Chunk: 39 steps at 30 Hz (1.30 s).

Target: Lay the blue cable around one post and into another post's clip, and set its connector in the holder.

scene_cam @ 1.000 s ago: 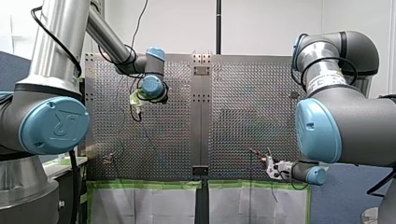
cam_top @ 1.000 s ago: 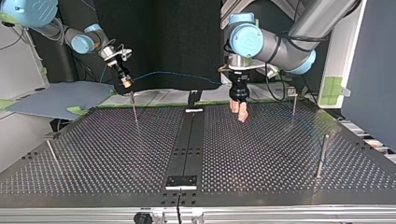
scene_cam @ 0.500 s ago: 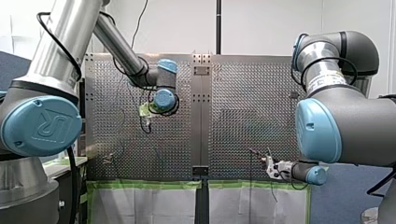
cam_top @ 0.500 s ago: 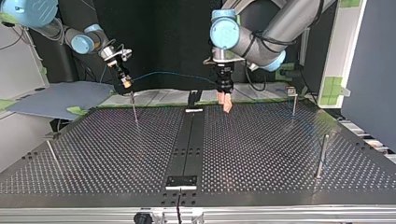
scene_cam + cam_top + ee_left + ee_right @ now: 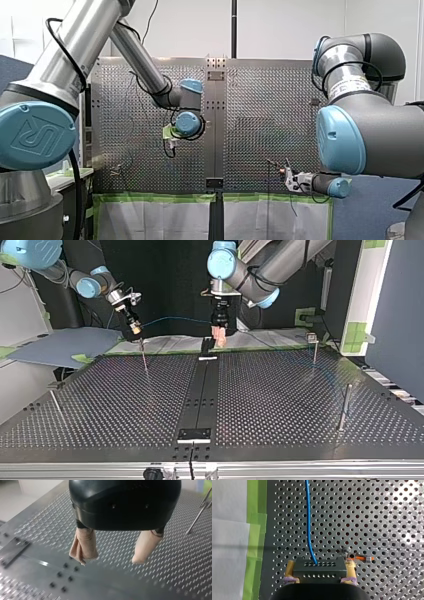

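My right gripper [image 5: 320, 567] is shut on a black connector [image 5: 319, 573], its yellow pads on both sides. The blue cable [image 5: 308, 517] leaves the connector and runs straight ahead over the perforated plate. In the top view my right gripper [image 5: 134, 330] hangs above a thin post [image 5: 144, 356] at the far left, and the blue cable [image 5: 175, 318] spans in the air towards my left gripper [image 5: 218, 336]. My left gripper [image 5: 110, 560] is open, nothing between its beige pads [image 5: 83, 546], above the dark centre strip [image 5: 202, 395].
More thin posts stand at the top view's far right [image 5: 314, 347], near right [image 5: 343, 407] and near left [image 5: 56, 402]. A post with an orange clip [image 5: 358, 558] is just beside the connector. Green tape [image 5: 257, 530] marks the plate's edge.
My left arm has swung towards the top view's left and far edge, from over the right plate to above the centre strip. My right gripper and the connector have stayed put.
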### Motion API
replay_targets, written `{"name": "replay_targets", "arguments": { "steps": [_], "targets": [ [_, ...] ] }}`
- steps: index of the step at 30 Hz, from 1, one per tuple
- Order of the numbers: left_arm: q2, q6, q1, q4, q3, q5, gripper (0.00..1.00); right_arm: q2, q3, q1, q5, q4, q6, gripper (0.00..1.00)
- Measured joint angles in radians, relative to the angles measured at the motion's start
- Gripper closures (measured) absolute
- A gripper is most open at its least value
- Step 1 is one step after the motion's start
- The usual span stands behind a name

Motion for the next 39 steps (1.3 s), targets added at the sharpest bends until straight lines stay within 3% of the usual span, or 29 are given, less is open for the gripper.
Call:
{"name": "replay_targets", "arguments": {
  "steps": [8, 16, 29, 35, 39],
  "targets": [
    [-0.083, 0.001, -0.083, 0.078, 0.000, 0.029, 0.00, 0.000, 0.000, 0.002, 0.000, 0.002, -0.007, 1.00],
    [-0.154, 0.010, -0.154, 0.097, -0.001, 0.057, 0.00, 0.000, 0.000, 0.003, 0.000, 0.010, -0.020, 1.00],
    [-0.258, 0.031, -0.262, 0.099, -0.001, 0.162, 0.00, 0.000, -0.001, -0.004, 0.006, 0.014, -0.026, 1.00],
    [-0.271, 0.029, -0.315, 0.113, 0.004, 0.217, 0.00, 0.000, -0.001, -0.005, 0.010, 0.016, -0.030, 1.00],
    [-0.272, 0.022, -0.319, 0.120, 0.021, 0.250, 0.00, 0.000, -0.001, -0.005, 0.011, 0.018, -0.033, 1.00]
  ]
}}
